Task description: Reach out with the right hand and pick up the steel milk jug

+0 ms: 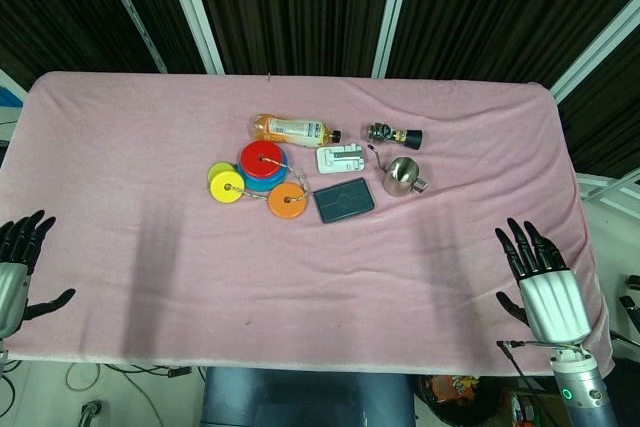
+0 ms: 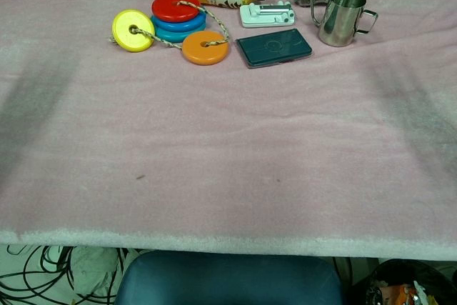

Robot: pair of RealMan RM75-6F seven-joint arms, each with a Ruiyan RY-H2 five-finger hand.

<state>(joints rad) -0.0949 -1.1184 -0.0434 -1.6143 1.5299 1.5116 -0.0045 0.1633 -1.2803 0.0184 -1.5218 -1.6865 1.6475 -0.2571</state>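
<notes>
The steel milk jug (image 1: 402,176) stands upright on the pink cloth, right of centre, its handle pointing right; the chest view shows the jug (image 2: 341,17) at the far right. My right hand (image 1: 538,272) hovers at the table's near right edge, fingers spread and holding nothing, well short of the jug. At the near left edge is my left hand (image 1: 18,265), also spread and empty. Neither hand appears in the chest view.
Around the jug lie a dark flat case (image 1: 343,200), a white device (image 1: 342,158), a small dark bottle (image 1: 393,134) and an orange drink bottle (image 1: 292,130). Coloured discs on a cord (image 1: 256,177) sit further left. The pink cloth (image 1: 300,287) covers the table.
</notes>
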